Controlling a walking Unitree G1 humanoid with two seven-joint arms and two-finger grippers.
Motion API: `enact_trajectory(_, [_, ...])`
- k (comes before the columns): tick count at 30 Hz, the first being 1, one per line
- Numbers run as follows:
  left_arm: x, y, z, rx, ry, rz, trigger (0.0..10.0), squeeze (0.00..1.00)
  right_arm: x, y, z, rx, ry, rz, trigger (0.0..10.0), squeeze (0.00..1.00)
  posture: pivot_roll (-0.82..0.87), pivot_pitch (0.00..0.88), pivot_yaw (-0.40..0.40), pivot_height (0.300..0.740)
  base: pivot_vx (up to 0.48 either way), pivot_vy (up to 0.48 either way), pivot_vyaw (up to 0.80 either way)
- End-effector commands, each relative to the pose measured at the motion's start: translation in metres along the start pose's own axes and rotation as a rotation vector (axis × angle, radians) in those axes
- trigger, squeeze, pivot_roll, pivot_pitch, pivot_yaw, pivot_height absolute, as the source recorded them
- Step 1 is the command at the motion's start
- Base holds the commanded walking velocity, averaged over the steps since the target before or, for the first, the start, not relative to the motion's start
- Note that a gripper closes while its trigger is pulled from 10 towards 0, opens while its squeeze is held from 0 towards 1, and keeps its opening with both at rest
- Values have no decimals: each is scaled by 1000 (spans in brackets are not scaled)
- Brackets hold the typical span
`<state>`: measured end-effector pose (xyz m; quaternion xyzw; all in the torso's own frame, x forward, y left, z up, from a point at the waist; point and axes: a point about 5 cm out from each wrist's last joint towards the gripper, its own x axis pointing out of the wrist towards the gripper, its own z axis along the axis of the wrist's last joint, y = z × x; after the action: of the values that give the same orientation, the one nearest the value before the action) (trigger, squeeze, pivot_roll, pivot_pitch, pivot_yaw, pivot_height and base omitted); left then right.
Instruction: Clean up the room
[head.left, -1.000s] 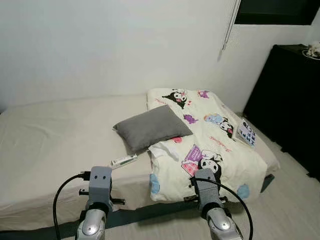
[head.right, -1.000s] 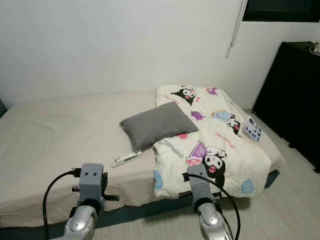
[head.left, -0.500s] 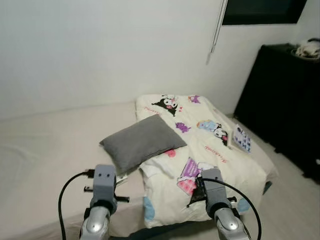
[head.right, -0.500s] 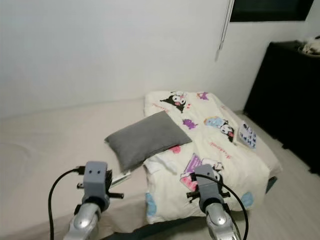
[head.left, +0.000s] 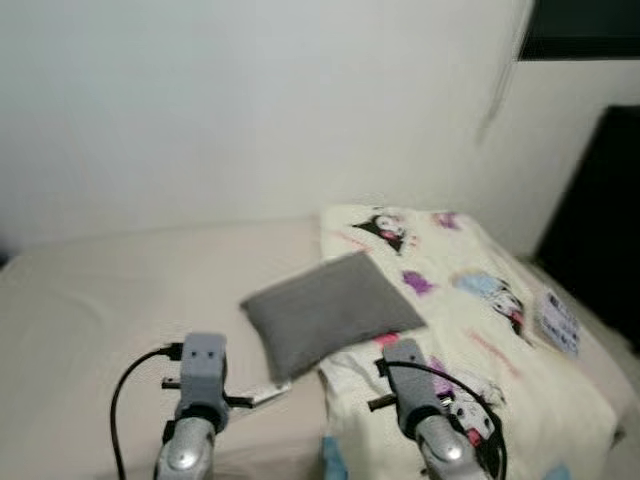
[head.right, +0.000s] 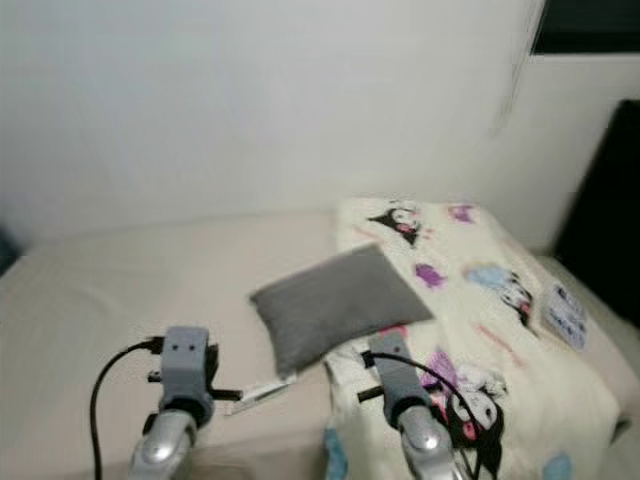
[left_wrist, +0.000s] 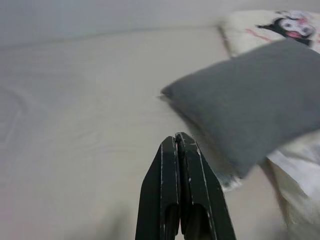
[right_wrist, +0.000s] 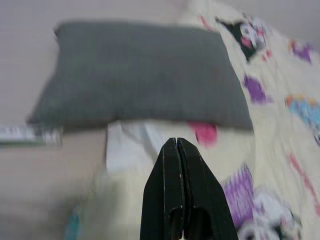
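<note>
Black fingers of the left gripper (left_wrist: 181, 192) and the right gripper (right_wrist: 179, 189) are pressed together, holding nothing, raised at the bed's near edge. Just ahead, between them but nearer the left, lies a small white remote (head.right: 262, 391), its long axis running roughly crosswise. Beyond it, a grey pillow (head.left: 330, 311) overlaps the cartoon-print blanket (head.left: 500, 310).

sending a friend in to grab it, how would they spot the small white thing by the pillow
Start at the bed against the white wall and find the grey pillow by the cartoon-print blanket. Just off the pillow's near corner, on the bare beige sheet, lies a slim white bar-shaped object. It is the one small, flat, hard-looking item there.
</note>
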<state>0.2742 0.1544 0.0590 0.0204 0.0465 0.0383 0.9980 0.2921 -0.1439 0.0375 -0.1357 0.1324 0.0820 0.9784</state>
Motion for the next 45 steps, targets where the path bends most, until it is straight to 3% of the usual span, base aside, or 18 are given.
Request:
enact_trajectory(1, [-1,4,-2,0,9,12,10000,0,-2,4,-4,9,15,16,10000,0,-20,40,-73,740,266,0,0])
enact_trajectory(23, [-1,11,-2,16,4,37,10000,0,-4,6,-6,9,20,28,10000,0,-20,27,-68,740,47,0,0])
enact_trajectory(29, [0,10,0,47,-4,25,10000,0,-2,5,-6,95,42,27,10000,0,-21,23,-68,740,0,-240,0])
enact_trajectory(34, [1,9,-2,10,20,38,10000,0,-1,4,-6,109,58,20,10000,0,-24,20,-66,740,0,-288,0])
enact_trajectory(39, [4,6,0,1,40,26,10000,0,3,-4,2,3,20,-19,10000,0,-26,28,-62,740,0,0,0])
enact_trajectory(45, [5,6,0,-1,47,22,10000,0,3,-5,1,-9,34,-17,10000,0,-25,36,-63,740,0,0,0])
